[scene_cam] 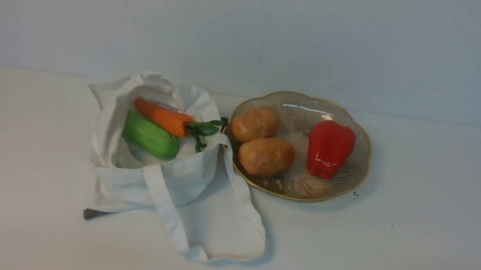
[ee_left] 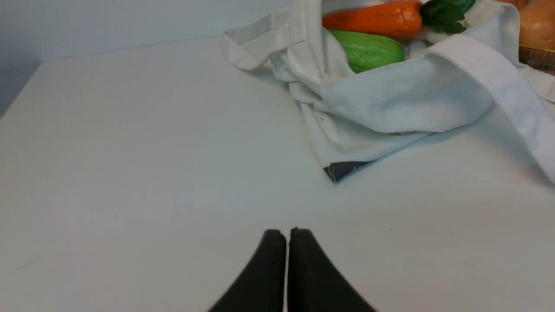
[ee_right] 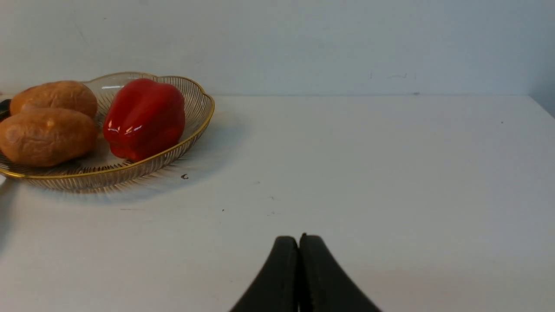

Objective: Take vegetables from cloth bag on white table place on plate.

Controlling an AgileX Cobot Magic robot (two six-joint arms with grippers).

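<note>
White table fills my view. On it I see the cloth bag slumped open, carrot and cucumber still inside. Just beside it, the plate carries two potatoes and the red pepper. My left gripper and right gripper are both pinched closed, holding nothing.
</note>
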